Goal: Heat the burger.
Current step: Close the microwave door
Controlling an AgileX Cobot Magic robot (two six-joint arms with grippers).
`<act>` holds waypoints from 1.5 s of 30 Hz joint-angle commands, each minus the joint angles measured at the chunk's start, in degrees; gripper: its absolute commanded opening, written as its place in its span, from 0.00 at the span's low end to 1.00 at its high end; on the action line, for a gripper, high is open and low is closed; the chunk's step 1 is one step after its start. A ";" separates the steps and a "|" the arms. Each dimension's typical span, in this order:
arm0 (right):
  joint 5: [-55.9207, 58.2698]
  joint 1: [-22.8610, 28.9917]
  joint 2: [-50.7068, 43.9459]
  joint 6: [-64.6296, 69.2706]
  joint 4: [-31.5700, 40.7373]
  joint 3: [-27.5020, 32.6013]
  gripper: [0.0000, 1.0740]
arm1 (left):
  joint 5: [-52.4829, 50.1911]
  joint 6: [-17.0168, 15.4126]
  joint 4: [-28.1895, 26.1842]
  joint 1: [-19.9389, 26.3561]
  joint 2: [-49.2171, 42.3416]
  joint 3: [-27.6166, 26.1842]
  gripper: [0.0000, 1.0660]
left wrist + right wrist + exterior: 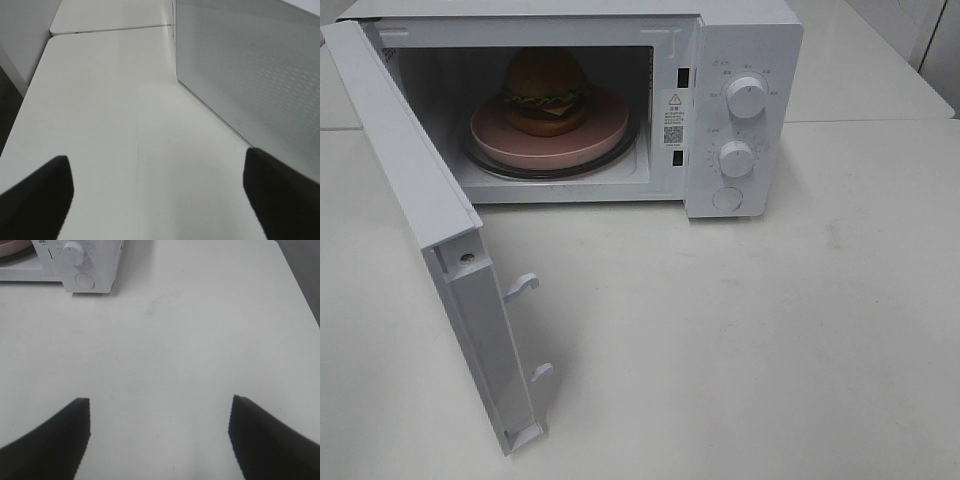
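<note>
We start with the white tabletop [770, 330], which fills most of the high view and carries everything else. At its far side stands a white microwave [772, 60], its cavity facing us. Its door [430, 200] is swung wide open on the left-hand hinge, reaching out over the tabletop, with two latch hooks [523, 285] sticking out of its free edge.

Inside the cavity we see a glass turntable [520, 168], and on it a round pink plate [595, 140]. The burger [546, 90] sits upright on that plate, near the plate's middle, with its glossy brown top bun close under the cavity ceiling and the lettuce, cheese and tomato showing at its rim.

On the control panel to the right of the cavity there are an upper knob [747, 98], a lower knob [736, 158] and a round button [727, 198] below them.

The left hand [157, 175] is spread wide with nothing between its fingers, well above bare tabletop, with a white perforated panel [250, 75] standing just beside it. The right hand [160, 410] is likewise spread and empty, over bare tabletop, well apart from the microwave's knob corner.
</note>
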 commanded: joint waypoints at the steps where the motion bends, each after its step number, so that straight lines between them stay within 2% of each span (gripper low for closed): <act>1: -0.69 -0.46 -1.43 -0.57 0.06 0.11 0.71 | -4.81 0.17 0.06 -0.17 4.01 -0.46 0.62; 2: -0.69 -0.46 -1.43 -0.57 0.06 0.11 0.71 | -7.22 0.17 0.06 -0.17 6.65 -0.46 0.50; 5: -0.69 -0.46 -1.43 -0.57 0.06 0.11 0.71 | -8.48 0.17 0.06 -0.17 7.96 -0.46 0.45; 7: -0.69 -0.46 -1.43 -0.57 0.06 0.11 0.70 | -12.66 0.17 -0.06 -0.17 12.72 -0.46 0.26; 10: -0.69 -0.46 -1.43 -0.57 0.06 0.11 0.70 | -13.81 0.17 -0.06 -0.17 14.09 -0.46 0.21; 12: -0.69 -0.46 -1.43 -0.57 0.06 0.11 0.70 | -18.22 0.52 -0.06 -0.17 18.91 -0.46 0.00; 14: -0.69 -0.46 -1.43 -0.57 0.06 0.11 0.70 | -19.77 1.20 -0.11 -0.17 20.11 -0.46 0.00; 15: -0.69 -0.46 -1.43 -0.57 0.06 0.11 0.70 | -23.03 2.98 -0.46 -0.17 22.17 -0.46 0.00; 16: -0.69 -0.46 -1.43 -0.57 0.06 0.11 0.70 | -23.03 2.98 -0.46 -0.17 22.17 -0.46 0.00; 17: -0.69 -0.46 -1.43 -0.57 0.06 0.11 0.70 | -26.07 4.58 -1.15 -0.23 24.12 -0.29 0.00; 21: -0.69 -0.46 -1.43 -0.57 0.06 0.11 0.70 | -32.26 6.99 -2.29 -0.74 27.10 1.20 0.00; 23: -0.69 -0.46 -1.43 -0.57 0.06 0.11 0.70 | -40.74 9.74 -3.61 -1.89 29.45 4.07 0.00; 24: -0.69 -0.46 -1.43 -0.57 0.06 0.11 0.70 | -40.74 9.74 -3.61 -1.89 29.45 4.07 0.00; 25: -0.69 -0.46 -1.43 -0.57 0.06 0.11 0.70 | -46.35 11.34 -3.95 -3.04 30.94 6.59 0.00; 26: -0.69 -0.46 -1.43 -0.57 0.06 0.11 0.70 | -49.39 11.63 -3.95 -3.61 31.74 7.85 0.00; 27: -0.69 -0.46 -1.43 -0.57 0.06 0.11 0.70 | -49.39 11.63 -3.95 -3.61 31.74 7.85 0.00; 28: -0.69 -0.46 -1.43 -0.57 0.06 0.11 0.70 | -54.60 11.63 -3.95 -4.70 33.35 9.97 0.00; 32: -0.69 -0.46 -1.43 -0.57 0.06 0.11 0.70 | -62.40 11.29 -3.95 -6.42 35.87 12.95 0.00; 33: -0.69 -0.46 -1.43 -0.57 0.06 0.11 0.70 | -67.90 10.60 -3.90 -7.68 37.70 14.84 0.00; 37: -0.69 -0.46 -1.43 -0.57 0.06 0.11 0.70 | -74.66 9.40 -3.67 -9.40 40.85 17.13 0.00; 40: -0.69 -0.46 -1.43 -0.57 0.06 0.11 0.70 | -78.55 7.51 -3.67 -10.71 43.77 18.39 0.00; 41: -0.69 -0.46 -1.43 -0.57 0.06 0.11 0.70 | -80.56 5.16 -3.04 -11.92 45.66 18.68 0.00; 42: -0.69 -0.46 -1.43 -0.57 0.06 0.11 0.70 | -80.56 5.16 -3.04 -11.92 45.66 18.68 0.00; 43: -0.69 -0.46 -1.43 -0.57 0.06 0.11 0.70 | -81.82 3.04 -1.55 -13.35 47.38 18.68 0.00; 45: -0.69 -0.46 -1.43 -0.57 0.06 0.11 0.70 | -82.28 2.18 -0.63 -14.04 48.30 18.68 0.00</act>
